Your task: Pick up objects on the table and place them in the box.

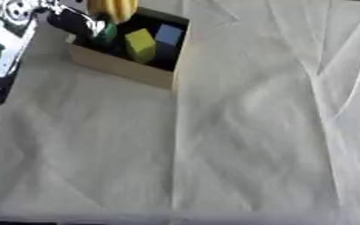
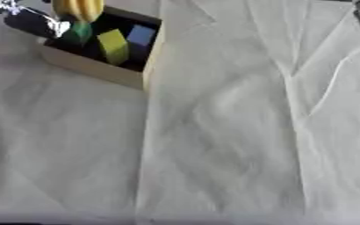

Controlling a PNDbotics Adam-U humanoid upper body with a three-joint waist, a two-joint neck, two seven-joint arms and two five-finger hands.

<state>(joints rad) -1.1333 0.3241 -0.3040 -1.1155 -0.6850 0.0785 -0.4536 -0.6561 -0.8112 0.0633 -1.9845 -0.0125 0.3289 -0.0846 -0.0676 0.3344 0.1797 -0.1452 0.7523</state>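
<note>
Holding a yellow object, box (image 1: pixel 121 68) on creased cloth (image 1: pixel 244 132).

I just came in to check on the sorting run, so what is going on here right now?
A tan cardboard box sits at the far left of the white cloth-covered table. Inside it are a yellow block, a light blue block and a green piece, and a yellow ridged object shows at the box's far edge. A dark shape by the box is the robot's left arm, and its gripper can be made out. No loose objects show on the cloth in view.
</note>
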